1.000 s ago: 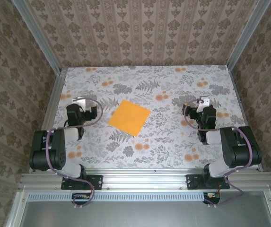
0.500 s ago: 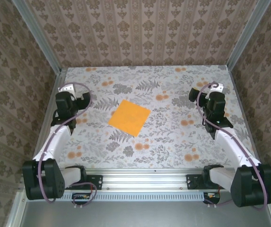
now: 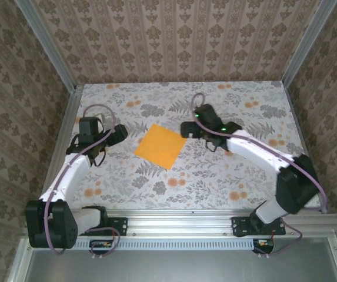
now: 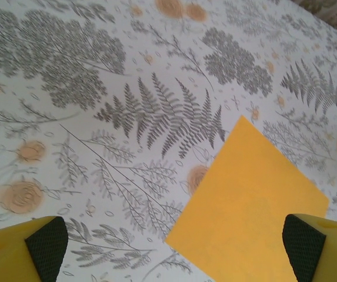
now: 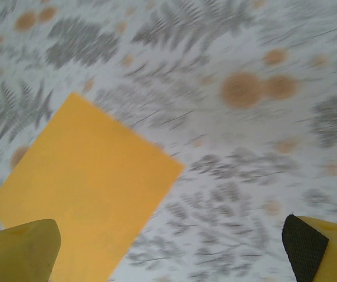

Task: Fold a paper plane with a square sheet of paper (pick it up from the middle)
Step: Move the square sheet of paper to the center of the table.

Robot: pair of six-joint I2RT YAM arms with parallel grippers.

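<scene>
"The square sheet of paper (image 3: pixel 160 145) lies flat and unfolded on the floral table (image 3: pixel 227 170), turned like a diamond, about midway between the arms. What do your fingers have?"

"Nothing. The left gripper (image 3: pixel 120 134) is spread wide, near the sheet's left corner but apart from it. The right gripper (image 3: pixel 187 129) is just as wide, just beside the right corner."

"Then don't take a corner. I judge the sheet too thin to slip a finger under, so centre one gripper over its middle and come straight down."

"And the close?"

"Set both pads lightly on the paper and close slowly, so it should buckle into a ridge you can pinch. Keep your other gripper off the sheet, or it will likely skid."
</scene>
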